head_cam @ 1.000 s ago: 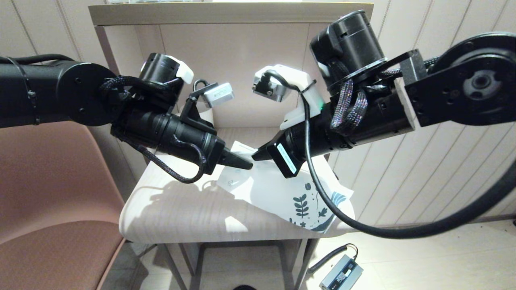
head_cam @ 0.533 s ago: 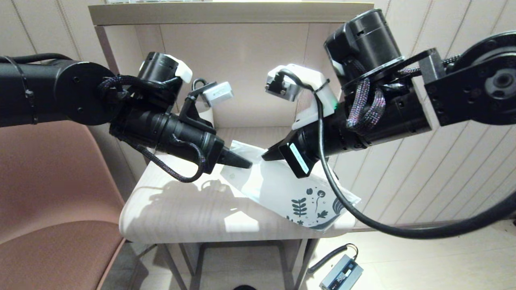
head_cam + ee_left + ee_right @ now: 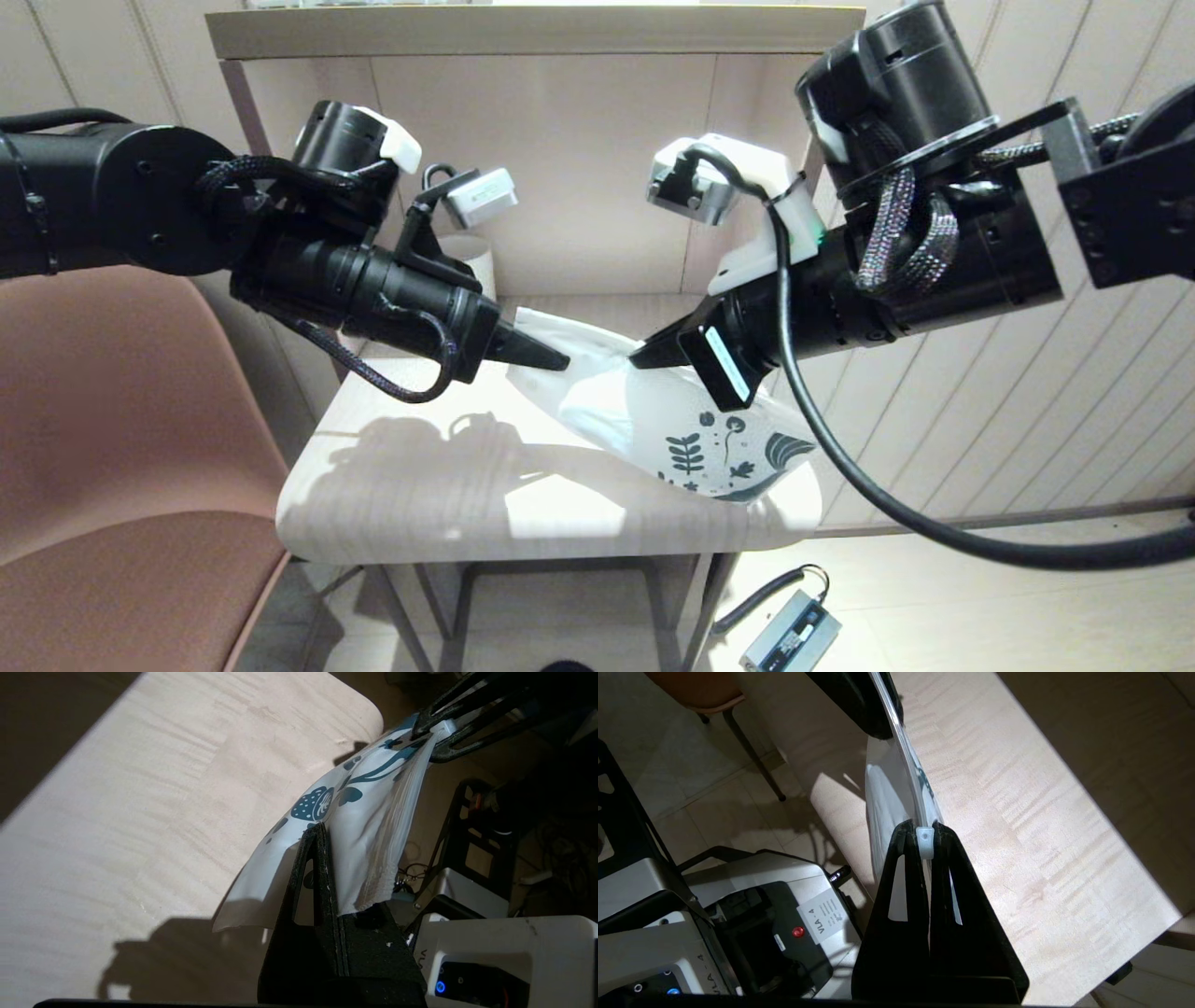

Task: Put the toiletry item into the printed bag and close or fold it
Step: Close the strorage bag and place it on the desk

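Note:
The printed bag hangs stretched between my two grippers above the small wooden table, its leaf-printed end sagging toward the table's right front corner. My left gripper is shut on one end of the bag's top edge, and in the left wrist view its tips pinch the plastic. My right gripper is shut partway along that edge. In the right wrist view it clamps a small white zip slider on the strip. The comb is not visible.
A white mug stands at the back of the table behind my left arm. A shelf runs overhead. A brown chair sits to the left. A grey power brick lies on the floor.
Both grippers have risen and the right one has drawn away to the right. The bag has come up off the table and is pulled taut between them.

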